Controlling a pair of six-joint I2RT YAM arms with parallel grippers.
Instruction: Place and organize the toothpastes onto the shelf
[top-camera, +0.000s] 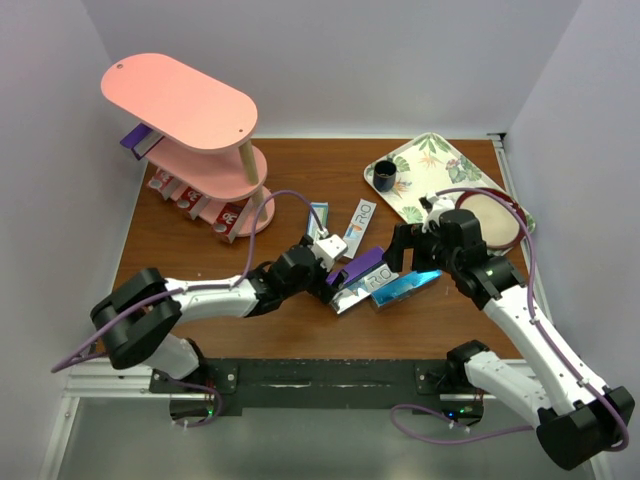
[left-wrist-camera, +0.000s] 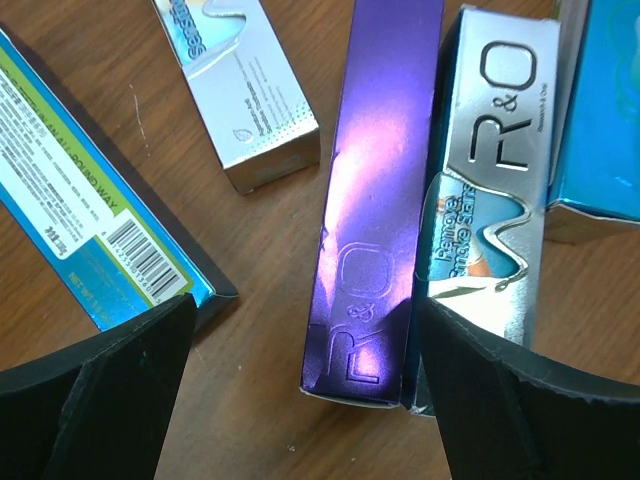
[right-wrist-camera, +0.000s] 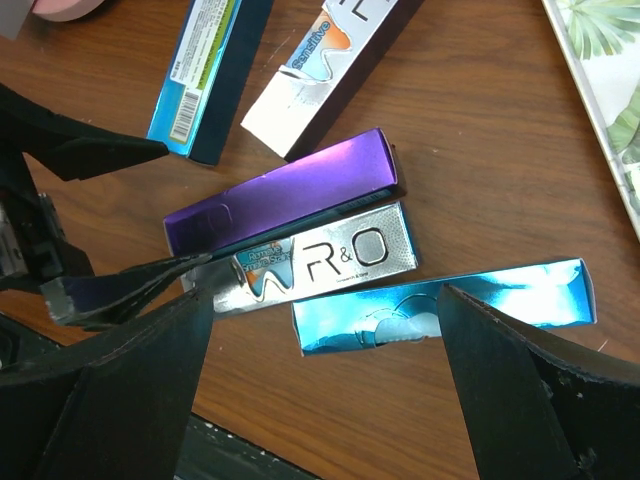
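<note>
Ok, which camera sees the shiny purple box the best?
The right wrist view: the glossy purple cardboard carton lies whole there, beside the silver-white cardboard carton. The left wrist view shows it closer, with embossed R&O lettering, but cuts off its far end. The top view shows it small.

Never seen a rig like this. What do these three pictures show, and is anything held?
Two robot arms are bolted at the near edge of a table. One picture looks down on both from above and behind; the other two come from a camera on each wrist, its black fingers in view. On it lie five toothpaste cartons: a purple carton, a silver carton and a blue carton close together, a teal carton and a white carton beyond. The pink shelf, far left, carries red cartons. A leaf-patterned tray sits far right. The left gripper and right gripper are open, holding nothing.
</note>
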